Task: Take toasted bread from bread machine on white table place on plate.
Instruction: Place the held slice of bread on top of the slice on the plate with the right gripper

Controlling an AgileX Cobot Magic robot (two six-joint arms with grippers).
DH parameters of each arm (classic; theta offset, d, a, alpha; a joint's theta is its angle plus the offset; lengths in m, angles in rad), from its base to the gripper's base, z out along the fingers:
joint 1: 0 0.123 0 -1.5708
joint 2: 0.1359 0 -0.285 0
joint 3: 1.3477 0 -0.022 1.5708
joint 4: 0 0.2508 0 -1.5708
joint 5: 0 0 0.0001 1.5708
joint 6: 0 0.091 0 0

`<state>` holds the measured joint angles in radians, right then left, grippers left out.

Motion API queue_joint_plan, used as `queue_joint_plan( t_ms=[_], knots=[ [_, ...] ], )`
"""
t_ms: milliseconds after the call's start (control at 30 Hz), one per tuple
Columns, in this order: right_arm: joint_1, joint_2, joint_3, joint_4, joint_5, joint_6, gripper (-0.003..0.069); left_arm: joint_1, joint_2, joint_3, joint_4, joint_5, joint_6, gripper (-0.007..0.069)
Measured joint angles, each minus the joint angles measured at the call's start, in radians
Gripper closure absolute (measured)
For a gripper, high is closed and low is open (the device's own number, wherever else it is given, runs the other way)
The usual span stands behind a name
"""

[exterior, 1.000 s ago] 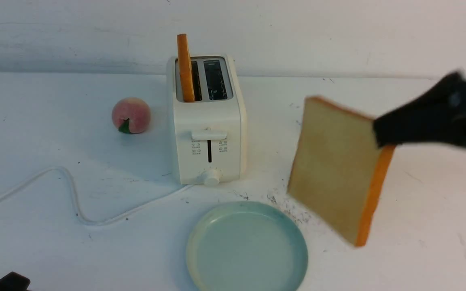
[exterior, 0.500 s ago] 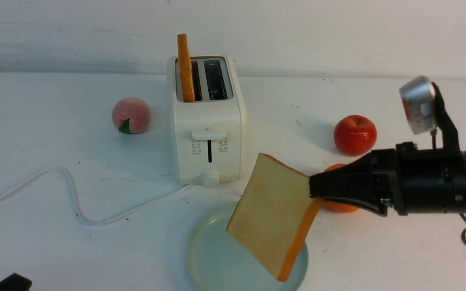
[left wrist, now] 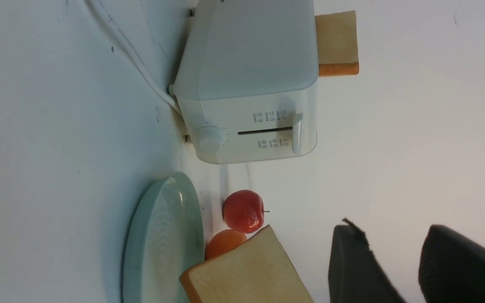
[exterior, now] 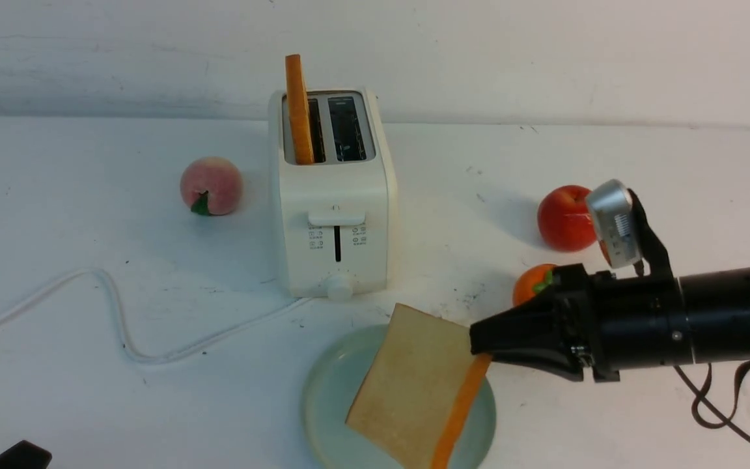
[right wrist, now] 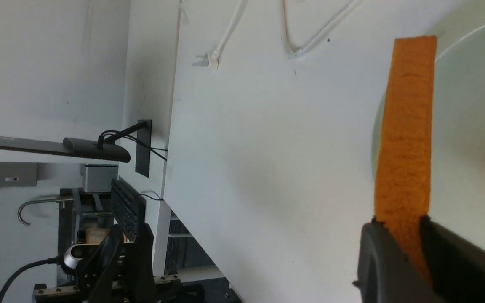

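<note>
Now, front view: the right gripper (exterior: 479, 344) reaches in from the right, jaws pinching the upper right corner of the held slice (exterior: 407, 391). That slice hangs tilted over the plate (exterior: 323, 404), its lowest corner cut off by the frame. The second slice (exterior: 298, 111) stands upright in the left slot of the bread machine (exterior: 336, 221); the right slot is empty. Judgement: light, stiff, dry bread. A corner pinch lets it swing, so take the next one mid-edge, across the faces, where it stands proud of the slot.

Left wrist view: the left gripper (left wrist: 390, 240) hovers away from the work, jaws spread, nothing between them. You see the plate edge-on, with the held slice's low corner near its face; touching or apart, you cannot tell. An apple (left wrist: 243, 211) and an orange (left wrist: 225, 243) sit beyond.

Right wrist view: only here do you see the grip itself, with both jaws pressed on the slice's faces and the orange crust running out between them, over the plate rim and the tabletop (right wrist: 267, 168).
</note>
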<state>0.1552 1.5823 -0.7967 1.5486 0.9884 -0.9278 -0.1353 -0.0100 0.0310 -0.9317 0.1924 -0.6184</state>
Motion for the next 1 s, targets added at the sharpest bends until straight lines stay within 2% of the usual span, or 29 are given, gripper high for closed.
queue_joint_plan(
  t_ms=[233,333,533,1000],
  knots=[
    [0.001,0.018,0.000,0.083,-0.002,-0.040,0.0568,0.000,0.000,0.000,0.000,0.000,0.000,0.0389],
    [0.030,0.018,0.000,0.105,-0.020,-0.059,0.0568,0.000,0.000,0.000,0.000,0.000,0.000,0.0389],
    [0.076,0.018,0.000,0.111,-0.076,-0.132,0.0568,0.000,0.000,0.000,0.000,0.000,0.000,0.0388],
    [0.080,0.057,0.000,0.113,-0.165,-0.144,0.0541,0.000,0.000,0.000,0.001,0.001,0.002,0.0388]
  ],
)
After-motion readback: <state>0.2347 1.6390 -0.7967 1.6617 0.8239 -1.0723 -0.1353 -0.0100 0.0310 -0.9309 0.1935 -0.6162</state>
